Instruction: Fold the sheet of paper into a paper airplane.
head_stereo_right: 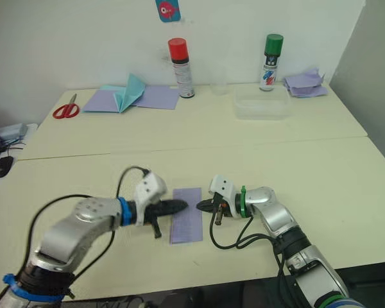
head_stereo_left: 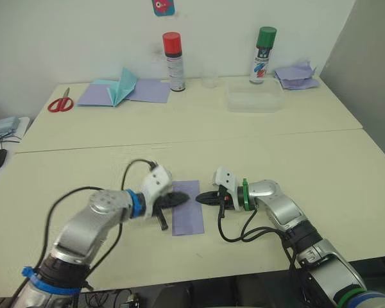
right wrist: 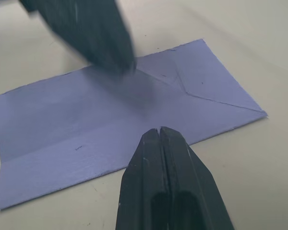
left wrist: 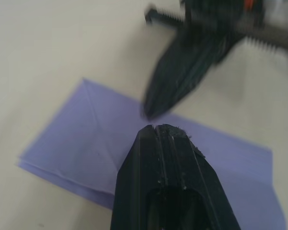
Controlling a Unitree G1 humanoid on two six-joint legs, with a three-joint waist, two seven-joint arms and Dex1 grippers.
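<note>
Flanking the sheet of paper, two closed, empty end effectors.

We see a cream table carrying the paper near us, with scissors, lavender sheets, two spray cans, a clear tray and crumpled sheets at the back.

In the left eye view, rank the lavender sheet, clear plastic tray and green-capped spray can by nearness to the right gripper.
From the right gripper:
1. Sheet of paper, beside its tips on the near table.
2. Clear plastic tray, far table, right.
3. Green-capped spray can, behind the tray by the wall.
</note>
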